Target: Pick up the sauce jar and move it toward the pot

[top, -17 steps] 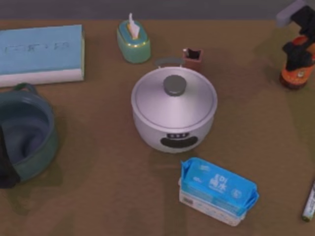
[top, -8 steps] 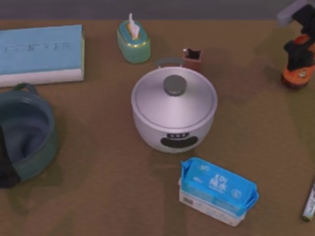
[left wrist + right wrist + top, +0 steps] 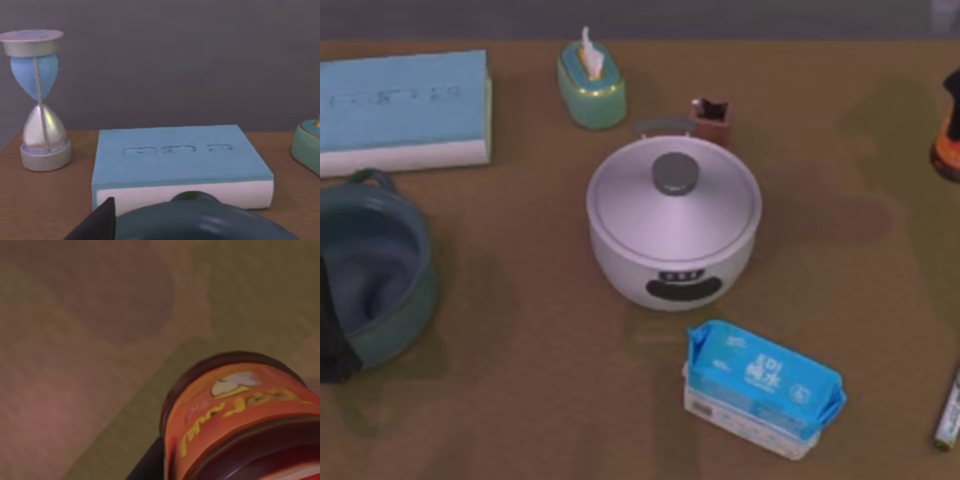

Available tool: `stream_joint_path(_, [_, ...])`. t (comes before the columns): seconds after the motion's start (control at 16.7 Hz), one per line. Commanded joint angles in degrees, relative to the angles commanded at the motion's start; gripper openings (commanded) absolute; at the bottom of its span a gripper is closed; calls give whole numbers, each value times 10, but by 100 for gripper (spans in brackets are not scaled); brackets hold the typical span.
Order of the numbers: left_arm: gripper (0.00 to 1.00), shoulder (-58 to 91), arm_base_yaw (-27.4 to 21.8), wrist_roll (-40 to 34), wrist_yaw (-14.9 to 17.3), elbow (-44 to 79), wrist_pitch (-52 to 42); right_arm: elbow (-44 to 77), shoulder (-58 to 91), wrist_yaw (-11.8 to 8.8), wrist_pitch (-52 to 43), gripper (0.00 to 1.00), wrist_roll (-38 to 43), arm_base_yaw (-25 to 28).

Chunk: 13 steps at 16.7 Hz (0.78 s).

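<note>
The sauce jar [image 3: 948,148] shows only as an orange sliver at the top view's far right edge. In the right wrist view the jar [image 3: 240,415] fills the near corner, with its orange label and dark brown contents, above the brown table. My right gripper [image 3: 954,100] is shut on it, and one dark finger [image 3: 150,467] lies against its side. The silver-white pot [image 3: 673,220], with a domed lid and grey knob, stands at the table's middle, well to the left of the jar. My left gripper [image 3: 332,345] is parked over the basin at the left edge.
A teal basin [image 3: 375,270] sits at the left and a blue book [image 3: 405,105] behind it. A tissue box [image 3: 591,82] and a brown square cup [image 3: 711,118] stand behind the pot. A blue wipes pack [image 3: 762,385] lies in front, a pen [image 3: 948,410] at the right edge. An hourglass [image 3: 40,100] stands beside the book.
My right gripper and the sauce jar have slid toward the top view's right edge and are now mostly cut off. The left arm and the other objects have not moved.
</note>
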Motion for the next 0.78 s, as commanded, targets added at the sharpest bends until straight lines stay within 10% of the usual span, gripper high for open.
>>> stream_joint_path(0.78, [100,0,0,0,0,0,0,-63,-37,17,19,0,91,29])
